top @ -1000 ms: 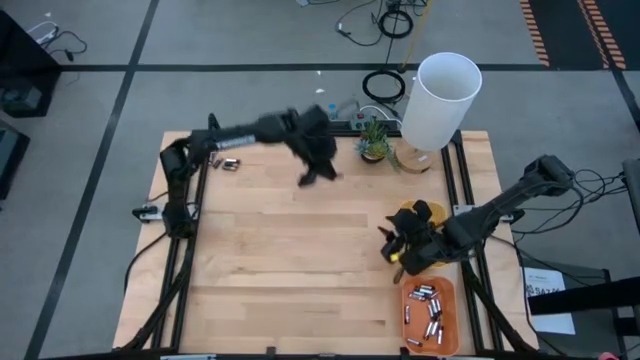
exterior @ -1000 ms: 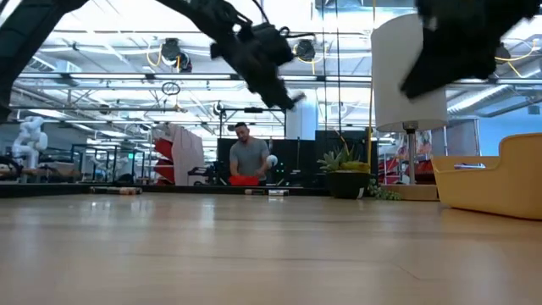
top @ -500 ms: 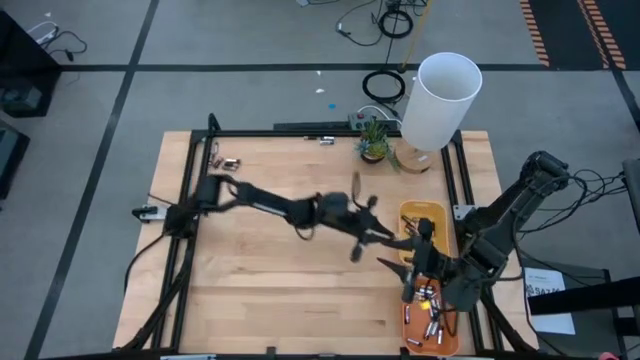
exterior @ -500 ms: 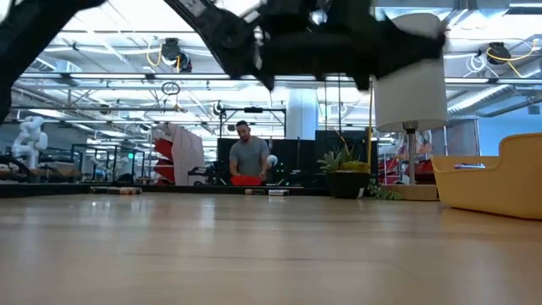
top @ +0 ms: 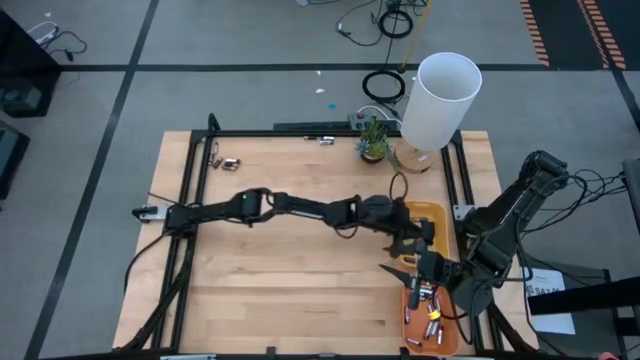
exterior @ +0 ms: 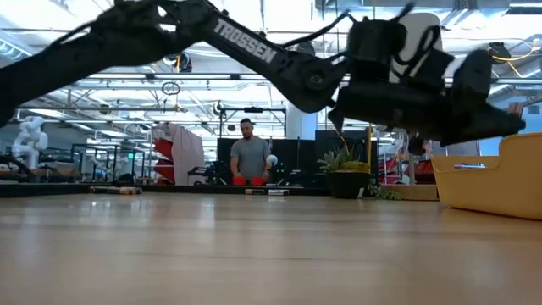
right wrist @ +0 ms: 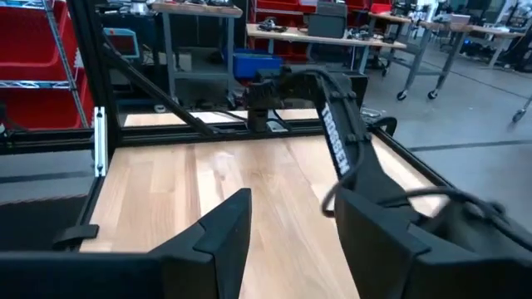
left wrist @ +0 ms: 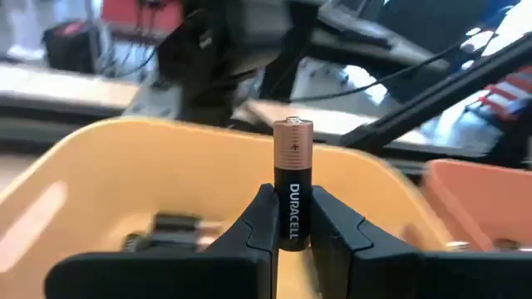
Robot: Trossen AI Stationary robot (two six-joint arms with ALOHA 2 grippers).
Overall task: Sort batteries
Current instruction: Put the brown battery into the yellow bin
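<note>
as seen from the left wrist, the left gripper [left wrist: 291, 218] is clenched on one cell [left wrist: 293, 181], a black-and-copper duracell standing upright between the fingers [left wrist: 262, 218], pinched at its lower half with the copper end up. judged: light, rigid, smooth-skinned (a round can will want to roll or pivot in a flat pinch), so a mid-body hold across the width looks the safest place to take it. not fragile.

just beyond the cell sits the yellow tray [left wrist: 108, 158], with a few dark cells [left wrist: 179, 223] lying on its floor. past that, an orange tray [left wrist: 478, 187].

from above: left arm stretched long and low across the table, its gripper [top: 414, 232] over the yellow tray [top: 434, 212] at the right edge. right gripper [top: 418, 274] hangs at the far end of the orange tray [top: 446, 336], fingers parted, nothing between them in its own wrist view. loose batteries [top: 430, 312] lie heaped in the orange tray.

farther off: lamp [top: 439, 100] and small plant [top: 374, 140] at the table's back edge.
</note>
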